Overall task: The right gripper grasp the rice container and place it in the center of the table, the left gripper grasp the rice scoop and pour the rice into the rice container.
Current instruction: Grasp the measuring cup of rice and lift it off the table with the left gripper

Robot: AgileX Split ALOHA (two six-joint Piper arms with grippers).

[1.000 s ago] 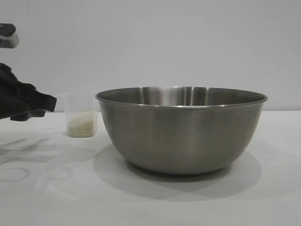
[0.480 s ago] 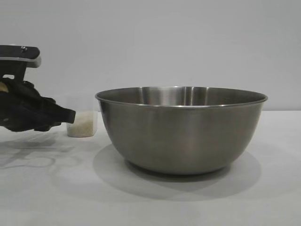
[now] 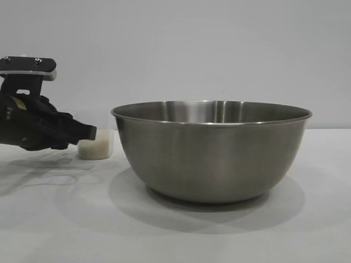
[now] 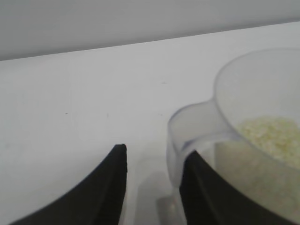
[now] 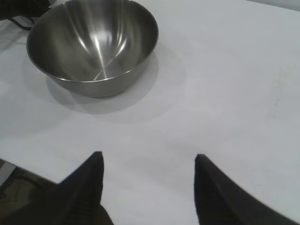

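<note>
The rice container (image 3: 211, 150), a wide steel bowl, stands empty in the middle of the table (image 3: 49, 224); the right wrist view shows this rice container (image 5: 93, 44) far off. Left of it stands the rice scoop (image 3: 101, 147), upright, with rice (image 3: 96, 150) in its bottom. My left gripper (image 3: 92, 132) is low at the scoop's left side and covers part of it. In the left wrist view the left gripper (image 4: 157, 151) is open, its fingers astride the scoop's loop handle (image 4: 180, 129), with a gap on one side. Rice (image 4: 276, 138) shows inside the scoop (image 4: 239, 82). My right gripper (image 5: 148, 155) hangs open over bare table, holding nothing.
A plain grey wall stands behind the table. The table's near edge (image 5: 28, 166) shows in the right wrist view, with dark floor beyond it. White tabletop (image 5: 225, 70) stretches to the right of the bowl.
My left gripper has moved right along the table, from the picture's left edge up to the scoop, and now covers the scoop's left side. Bowl and scoop have stayed in place.
</note>
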